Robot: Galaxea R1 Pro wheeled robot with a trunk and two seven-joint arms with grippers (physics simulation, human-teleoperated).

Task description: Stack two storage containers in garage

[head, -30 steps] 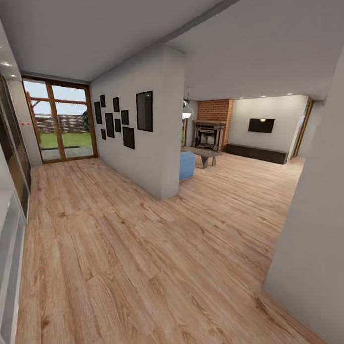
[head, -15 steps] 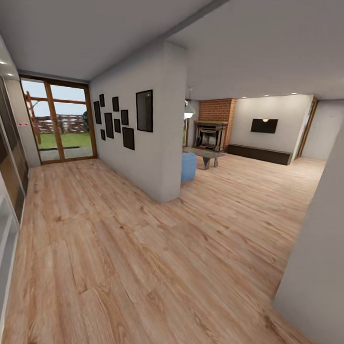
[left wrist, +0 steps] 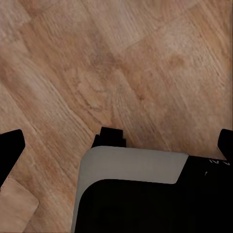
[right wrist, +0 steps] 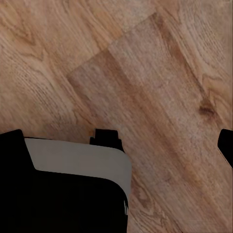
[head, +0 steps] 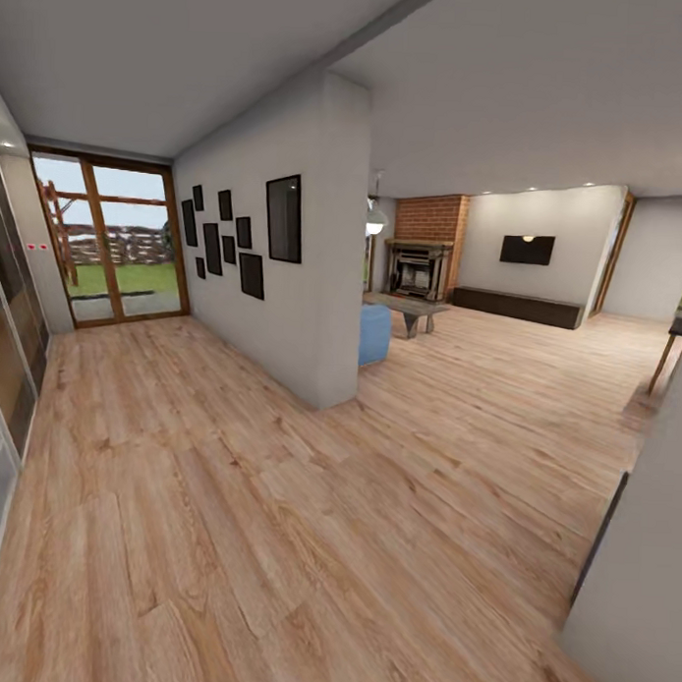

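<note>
While the robot stands on the light wood plank floor (head: 305, 517) of a hallway, its head camera looks ahead past a grey-white partition wall (head: 318, 281) toward the living room (head: 499, 327) beyond. That wall carries a cluster of black rectangular picture frames (head: 241, 237), and at the far end of the hallway on the left stands a wood-framed glass door (head: 109, 239) with grass and a fence behind it. To the right of the partition wall, the corner of a blue upholstered sofa (head: 374, 334) shows, with a low grey table (head: 409, 309) just behind it. Farther back rise a red brick column (head: 432, 218) with a dark fireplace (head: 415, 271) at its foot, a wall-mounted black TV (head: 527, 249) and, below the TV, a long dark wood cabinet (head: 519, 306) against the pale wall. A white pendant lamp (head: 373, 222) hangs beside the partition wall. A plain grey wall (head: 638, 578) stands close at the right edge.

Each wrist camera looks down on wood planks, with a grey-and-black part of the robot's body (left wrist: 131, 189) below. The left gripper (left wrist: 121, 145) has its two dark fingertips (left wrist: 10, 148) far apart at the picture's edges, released and empty; the right gripper (right wrist: 121, 143) is likewise spread wide with nothing between its fingers (right wrist: 225, 143). From here the two red-orange storage containers cannot be made out in the living room.
</note>
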